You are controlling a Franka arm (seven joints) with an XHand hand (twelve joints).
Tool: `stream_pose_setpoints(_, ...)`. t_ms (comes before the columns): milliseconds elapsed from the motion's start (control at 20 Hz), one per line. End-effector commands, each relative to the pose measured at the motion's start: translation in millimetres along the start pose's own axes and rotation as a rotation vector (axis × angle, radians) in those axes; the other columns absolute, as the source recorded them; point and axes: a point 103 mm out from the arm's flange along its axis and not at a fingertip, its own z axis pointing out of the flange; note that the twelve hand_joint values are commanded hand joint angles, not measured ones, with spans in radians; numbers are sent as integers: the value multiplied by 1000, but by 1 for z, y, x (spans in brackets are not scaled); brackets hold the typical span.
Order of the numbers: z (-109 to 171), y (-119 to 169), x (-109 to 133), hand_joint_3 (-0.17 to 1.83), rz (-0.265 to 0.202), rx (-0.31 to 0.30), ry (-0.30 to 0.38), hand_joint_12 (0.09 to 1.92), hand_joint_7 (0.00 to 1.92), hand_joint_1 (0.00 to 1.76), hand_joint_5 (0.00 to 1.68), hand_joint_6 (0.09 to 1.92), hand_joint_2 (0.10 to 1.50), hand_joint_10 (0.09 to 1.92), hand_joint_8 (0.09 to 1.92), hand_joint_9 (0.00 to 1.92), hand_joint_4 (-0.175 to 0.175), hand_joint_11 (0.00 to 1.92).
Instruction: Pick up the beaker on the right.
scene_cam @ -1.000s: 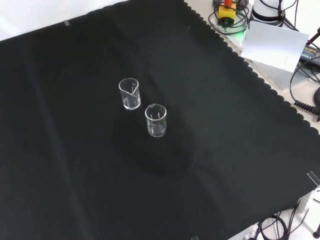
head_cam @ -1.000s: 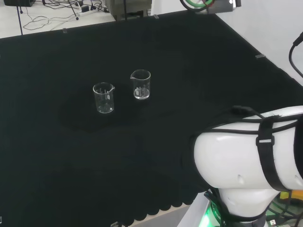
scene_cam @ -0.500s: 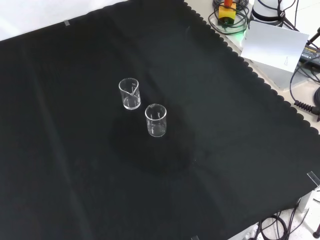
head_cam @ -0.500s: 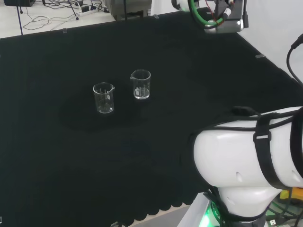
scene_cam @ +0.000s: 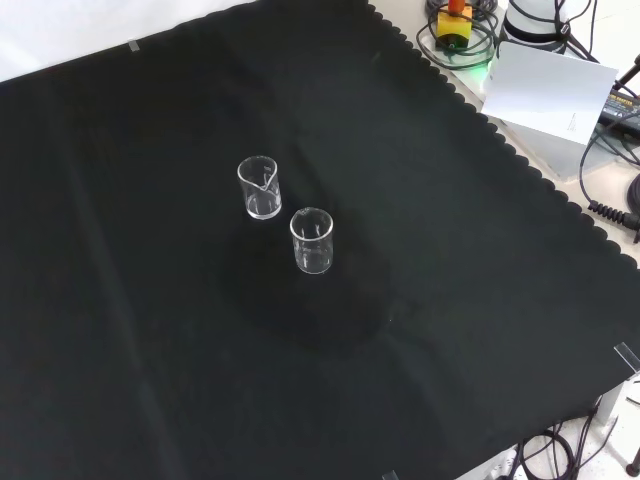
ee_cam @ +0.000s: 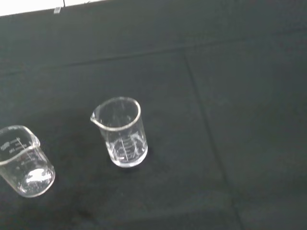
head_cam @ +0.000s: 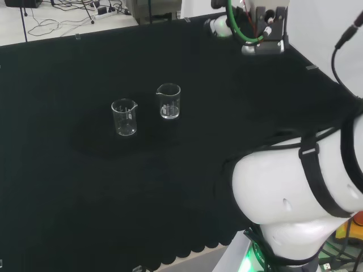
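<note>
Two small clear glass beakers stand upright and close together on the black cloth. In the head view one beaker (head_cam: 125, 117) is on the left and the other beaker (head_cam: 169, 101) is to its right and slightly farther off. In the front view they appear as an upper beaker (scene_cam: 260, 187) and a lower beaker (scene_cam: 312, 240). The wrist view looks down on one beaker (ee_cam: 122, 132) in the middle and another beaker (ee_cam: 24, 160) at the picture's edge. The arm's wrist end (head_cam: 262, 28), with a green cable, hangs high above the cloth, well to the right of the beakers. I cannot make out the hand's state.
The arm's big white link (head_cam: 295, 204) fills the head view's lower right. The cloth's scalloped edge (scene_cam: 520, 165) runs along the front view's right, with a white panel (scene_cam: 550, 95) and cables beyond it.
The arm's wrist end has come down into the top of the head view, and the big white link has shifted. Both beakers stand where they were.
</note>
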Motion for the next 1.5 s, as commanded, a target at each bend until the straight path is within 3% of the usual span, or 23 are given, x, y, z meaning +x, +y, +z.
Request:
stream_pose_setpoints(50, 56, 47, -2, -66, -65, 37, 54, 1423, 138, 555, 357, 87, 1173, 713, 598, 303, -35, 1)
stream_pose_setpoints(250, 79, 63, 5, -87, -97, 55, 65, 1424, 136, 585, 356, 87, 1148, 709, 601, 303, -28, 2)
stream_pose_setpoints(450, 100, 80, 12, -118, -124, 88, 122, 1417, 125, 641, 339, 87, 1112, 699, 602, 281, -18, 0)
stream_pose_setpoints(950, 147, 122, 26, -175, -175, 138, 114, 1403, 99, 743, 313, 87, 1032, 696, 598, 265, -19, 0)
stream_pose_setpoints(1500, 177, 137, 27, -175, -229, 121, 193, 1421, 204, 818, 381, 87, 948, 708, 643, 334, -33, 20)
